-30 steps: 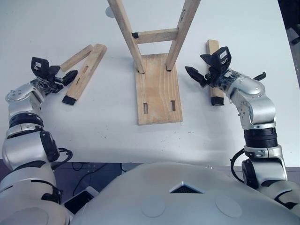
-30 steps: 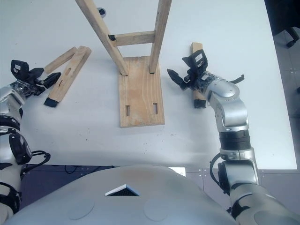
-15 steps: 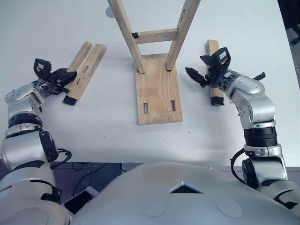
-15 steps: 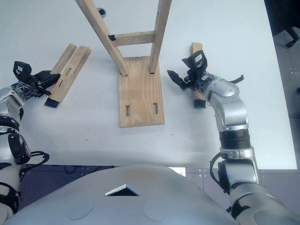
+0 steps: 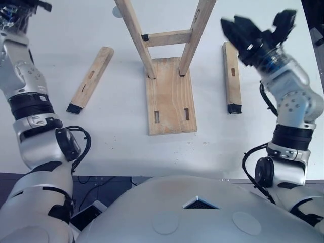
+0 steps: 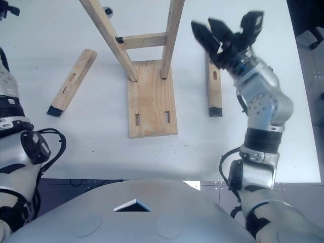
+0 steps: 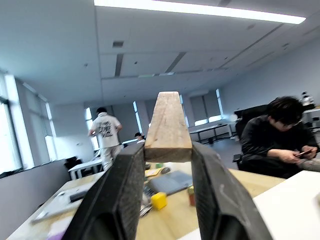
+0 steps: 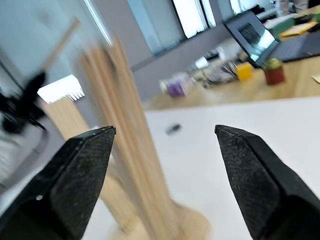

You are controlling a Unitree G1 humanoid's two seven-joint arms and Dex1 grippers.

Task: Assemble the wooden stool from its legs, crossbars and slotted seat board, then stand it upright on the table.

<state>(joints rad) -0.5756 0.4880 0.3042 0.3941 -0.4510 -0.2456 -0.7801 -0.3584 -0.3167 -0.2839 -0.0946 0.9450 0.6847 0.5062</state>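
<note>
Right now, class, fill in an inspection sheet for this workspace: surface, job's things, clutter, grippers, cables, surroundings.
surface: white table, a few dark specks.
job's things: seat board lies flat; two legs joined by a crossbar stand in its far slots; near slots empty. Left loose leg and right loose leg lie flat on either side.
clutter: small round object at the table's far end.
grippers: left gripper raised, shut on a wooden bar; right gripper raised, open, empty.
cables: black cable loops by the left arm.
surroundings: office desks.
</note>
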